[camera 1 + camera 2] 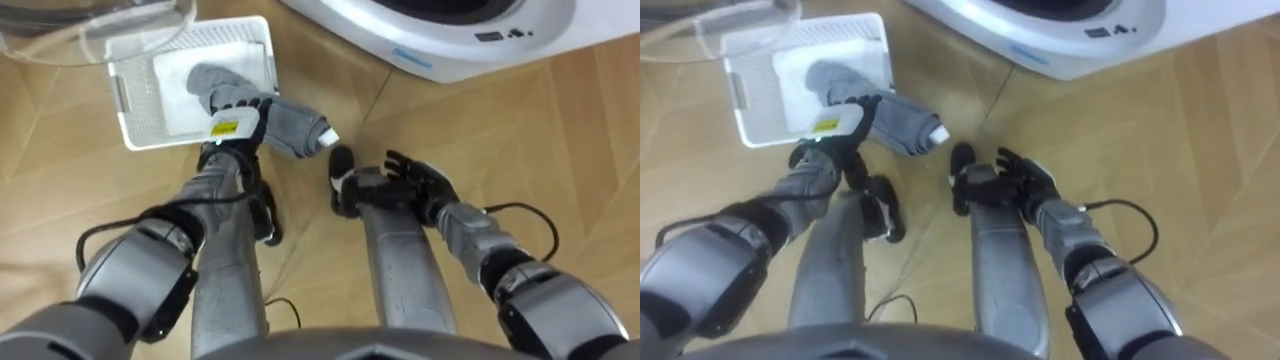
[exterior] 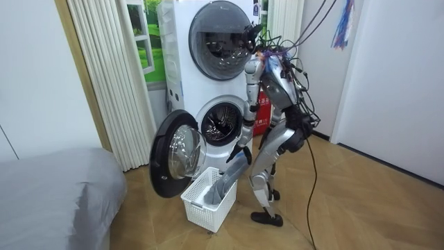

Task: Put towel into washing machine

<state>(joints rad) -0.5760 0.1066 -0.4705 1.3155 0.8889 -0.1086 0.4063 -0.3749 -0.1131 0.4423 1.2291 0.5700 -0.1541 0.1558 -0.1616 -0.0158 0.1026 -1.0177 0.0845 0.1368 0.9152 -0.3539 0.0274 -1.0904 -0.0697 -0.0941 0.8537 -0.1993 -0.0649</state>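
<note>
One by one, looked round the room. Saw a brown wooden floor [image 1: 560,150] laid in zigzag strips, a white wall [image 2: 35,69], and long white curtains [image 2: 111,76] at the room view's left. Saw the corner of a grey bed [image 2: 55,194] there too. Counted two white machines, stacked: a top machine [image 2: 218,31], closed, and the washing machine [image 1: 440,42] below. Found the lower one's door [image 2: 177,156] swung wide open, with the dark drum [image 2: 220,125] bare behind it. Counted one white basket [image 1: 140,135] on the floor, just in front of that open door. Counted one grey towel [image 1: 290,125]. Found it partly in the basket and partly over the rim, not in the washing machine. Stood bent low beside the basket, in front of the washing machine. Held the left hand [image 1: 238,106] at the towel, fingers open over the cloth above the basket's edge. Held the right hand [image 1: 415,180] loose and empty near the knee, fingers relaxed, close to the towel's end but not touching it.
</note>
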